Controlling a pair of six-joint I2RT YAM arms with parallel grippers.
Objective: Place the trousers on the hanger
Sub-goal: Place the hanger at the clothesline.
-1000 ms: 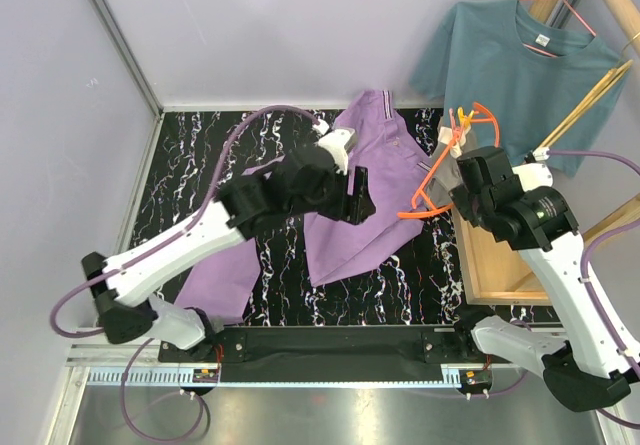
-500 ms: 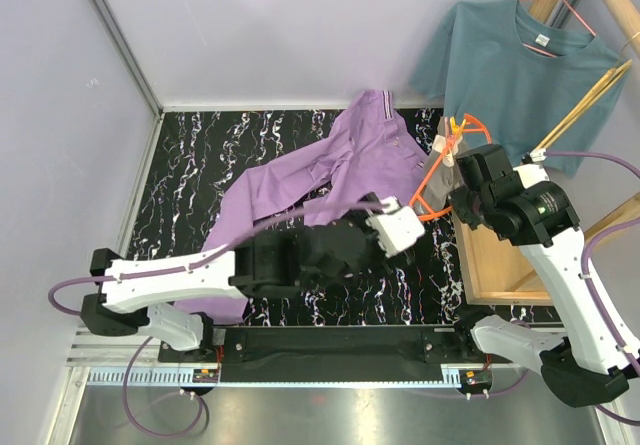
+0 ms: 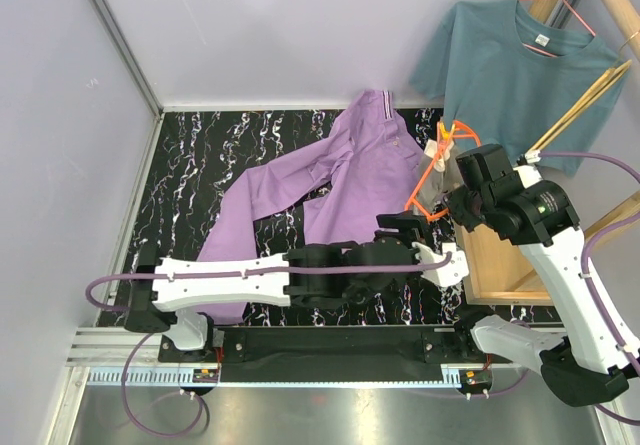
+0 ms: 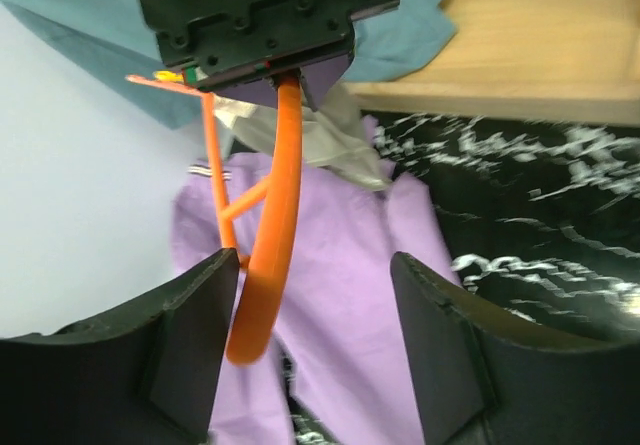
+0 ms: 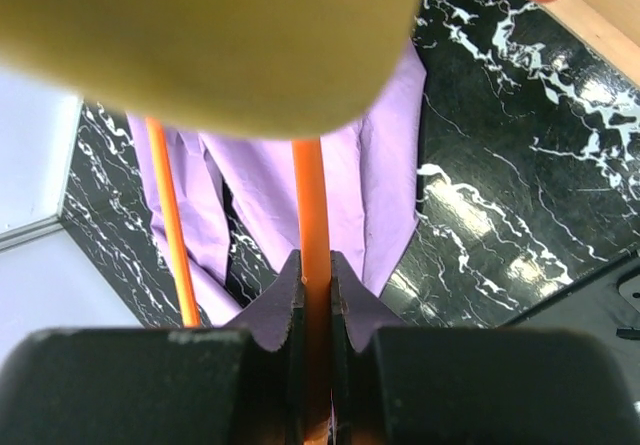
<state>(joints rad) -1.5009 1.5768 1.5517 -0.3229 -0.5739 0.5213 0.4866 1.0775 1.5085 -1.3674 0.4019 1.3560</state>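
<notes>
Hanger-prep step: right claw (image 5: 315,270) clamped on the hanger (image 4: 278,205), left claw (image 4: 312,285) open around its bar. Next, I'd pinch it steady.

Robot lab cell, plain panel walls (image 3: 300,35), aluminium rail (image 3: 330,373), marbled tabletop (image 3: 200,150)

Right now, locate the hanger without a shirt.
Top view, right of centre: the orange hanger is clamped in the right gripper, over the trousers' edge beside the wooden frame.
</notes>
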